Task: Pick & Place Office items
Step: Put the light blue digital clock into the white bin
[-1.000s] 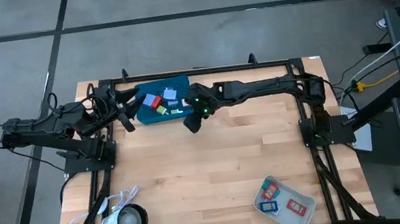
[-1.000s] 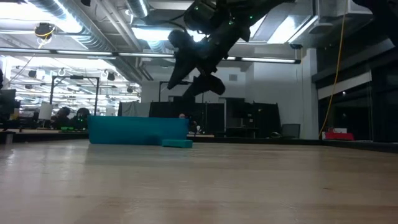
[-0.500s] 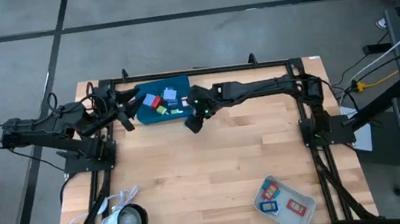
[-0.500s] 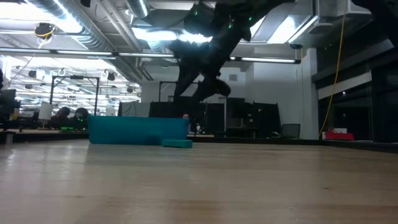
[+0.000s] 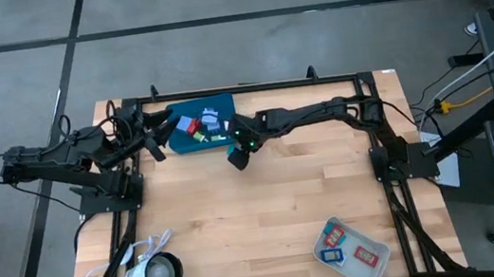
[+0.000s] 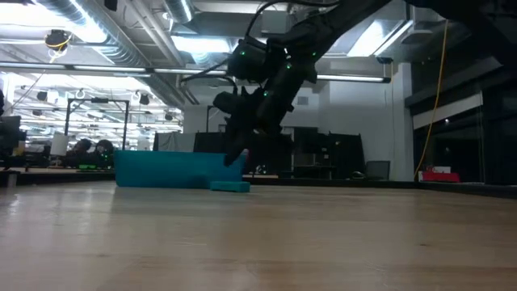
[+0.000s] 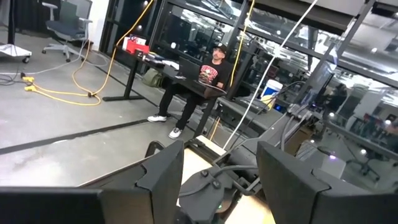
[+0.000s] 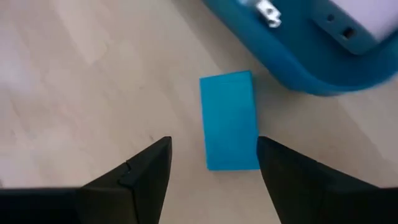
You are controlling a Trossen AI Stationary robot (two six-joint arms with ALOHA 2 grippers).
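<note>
**Three down, most of the pile left**

Lower right of the overhead shot, the grey tray [image 5: 379, 265] already holds three office items [image 5: 335, 237]. Up in the centre, my right gripper [image 5: 239, 157] hangs over a blue block [image 8: 229, 119] beside the teal tray [image 5: 178, 144], fingers spread, holding nothing. Plenty of pieces are left in that tray. My left gripper [image 5: 159, 150] waits at its left edge, fingers apart.

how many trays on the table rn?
2. The teal tray sits at the table's far edge between the two arms, with small pieces in it. The grey tray sits at the near right corner, also holding pieces. None seem hidden.
</note>
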